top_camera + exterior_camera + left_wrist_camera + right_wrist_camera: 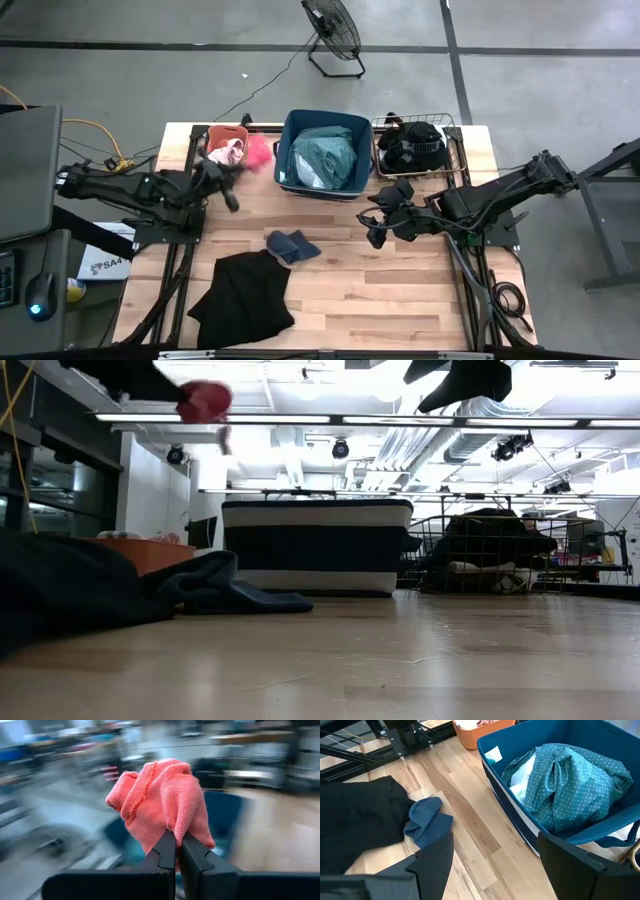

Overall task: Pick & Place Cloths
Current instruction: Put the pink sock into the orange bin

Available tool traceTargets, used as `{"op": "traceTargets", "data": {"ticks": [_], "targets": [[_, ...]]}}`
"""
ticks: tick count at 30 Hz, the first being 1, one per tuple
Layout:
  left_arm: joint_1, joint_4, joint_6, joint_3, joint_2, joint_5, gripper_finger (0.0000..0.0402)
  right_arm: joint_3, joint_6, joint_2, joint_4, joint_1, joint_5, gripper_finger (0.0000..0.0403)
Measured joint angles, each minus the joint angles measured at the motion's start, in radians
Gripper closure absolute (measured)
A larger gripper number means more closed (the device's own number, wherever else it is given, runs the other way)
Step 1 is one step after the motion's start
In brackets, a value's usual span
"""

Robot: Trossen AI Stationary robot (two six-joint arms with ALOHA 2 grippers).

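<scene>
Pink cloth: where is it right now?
The pink cloth is off the table, pinched in the shut left gripper; in the high view it hangs between the orange bin and the navy bin.

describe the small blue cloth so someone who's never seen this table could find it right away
Start at the navy bin at the middle of the table's far edge and move toward the near edge. The small blue cloth lies crumpled on the bare wood there, touching the big black cloth. It is the only blue piece outside a bin.

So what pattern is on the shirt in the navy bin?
Teal shirt, small white dots; clearest in right wrist view.
</scene>
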Motion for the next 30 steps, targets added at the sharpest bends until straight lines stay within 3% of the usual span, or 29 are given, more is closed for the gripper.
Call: {"op": "traceTargets", "data": {"ticks": [3, 6, 11, 18, 26, 30], "targets": [[0.000, -0.061, -0.069, 0.000, -0.002, -0.246, 0.0401, 0.000, 0.000, 0.000, 0.000, 0.000, 0.000, 0.0124], [0.000, -0.159, -0.169, 0.000, 0.005, -0.412, 0.0401, 0.000, 0.000, 0.000, 0.000, 0.000, 0.000, 0.0124], [0.070, -0.232, -0.267, 0.000, 0.040, -0.455, 0.0402, 0.000, 0.000, 0.000, 0.000, 0.000, 0.000, 0.0124], [0.365, -0.254, -0.325, 0.000, 0.127, -0.217, 0.0402, 0.000, 0.003, 0.000, 0.002, 0.000, 0.000, 0.0124], [0.764, -0.368, -0.328, -0.001, 0.271, 0.194, 0.0401, 0.000, 0.001, 0.000, 0.001, 0.000, 0.000, 0.0124], [0.891, -0.375, -0.289, -0.001, 0.348, 0.296, 0.0401, 0.000, 0.000, 0.000, 0.001, 0.000, 0.000, 0.0124]]}}
